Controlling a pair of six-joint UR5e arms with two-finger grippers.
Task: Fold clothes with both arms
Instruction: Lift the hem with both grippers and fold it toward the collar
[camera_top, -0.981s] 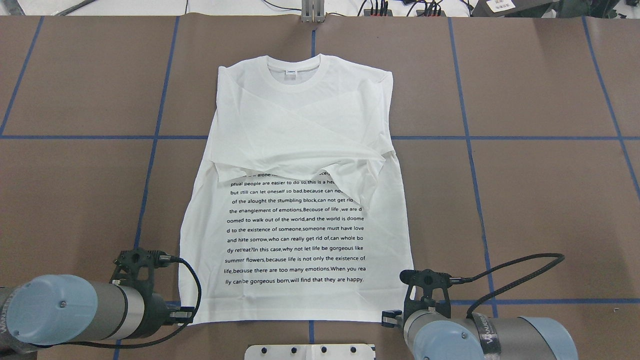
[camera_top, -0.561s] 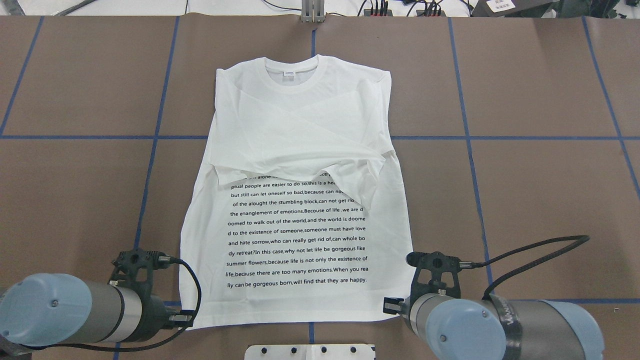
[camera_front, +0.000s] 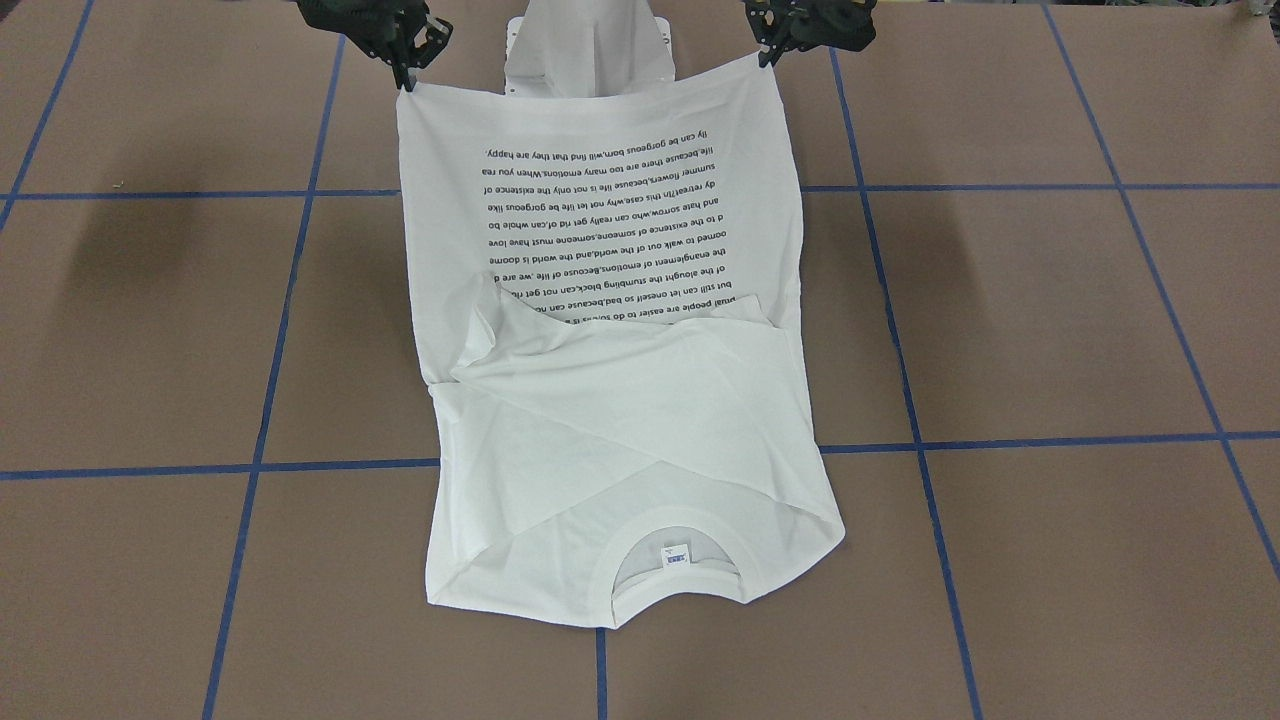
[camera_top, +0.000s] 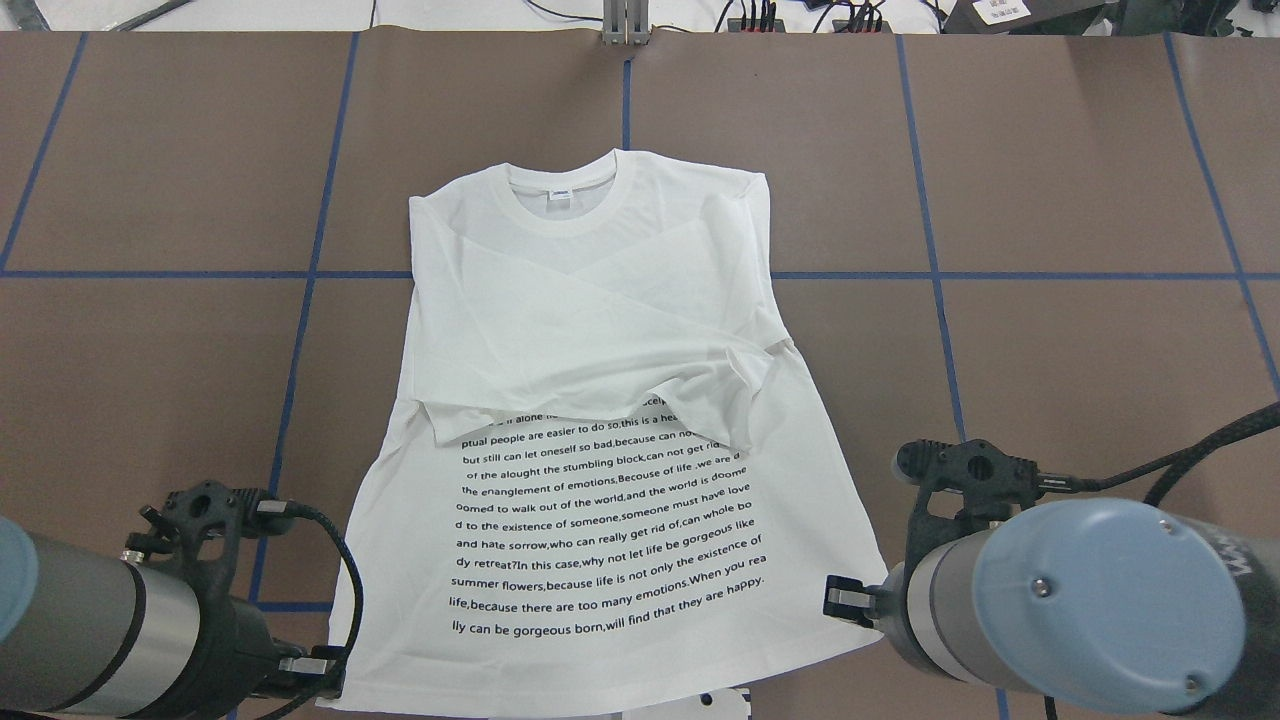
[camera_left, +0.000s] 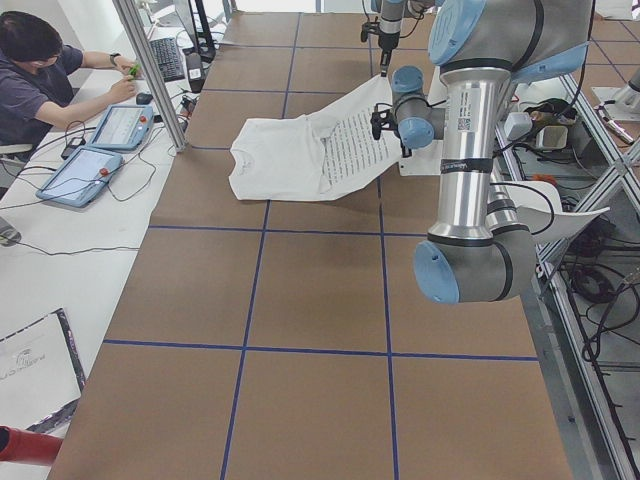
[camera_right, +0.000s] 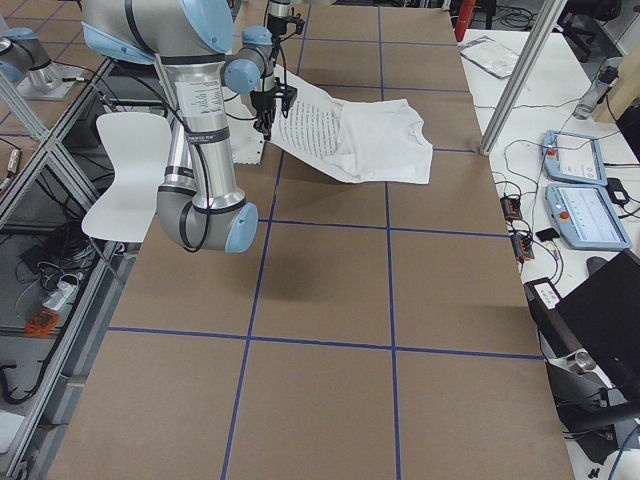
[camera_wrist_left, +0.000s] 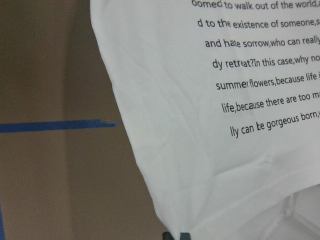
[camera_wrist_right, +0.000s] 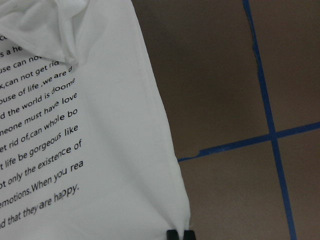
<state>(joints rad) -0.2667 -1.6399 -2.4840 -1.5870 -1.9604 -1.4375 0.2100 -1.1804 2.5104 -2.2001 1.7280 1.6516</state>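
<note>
The white T-shirt (camera_top: 600, 330) lies face up on the brown table, collar (camera_top: 560, 195) at the far end, sleeves folded across the chest above the black text block (camera_top: 610, 530). Its hem end is raised off the table. My left gripper (camera_front: 763, 58) is shut on one hem corner, and its black fingertips (camera_wrist_left: 179, 235) pinch the cloth. My right gripper (camera_front: 405, 82) is shut on the other hem corner, as the right wrist view shows at its fingertips (camera_wrist_right: 179, 234). The hem stretches taut between the two arms (camera_top: 1090, 600).
The white pedestal base (camera_front: 585, 50) stands just behind the raised hem. Blue tape lines (camera_top: 1000, 275) cross the brown table cover (camera_top: 1080, 180). A person (camera_left: 40, 70) sits at a side bench with tablets (camera_left: 85, 170) beyond the table's far end.
Both grippers have lifted the hem corners and drawn them back toward the robot. The whole shirt has slid toward the robot, the collar moving nearer.
</note>
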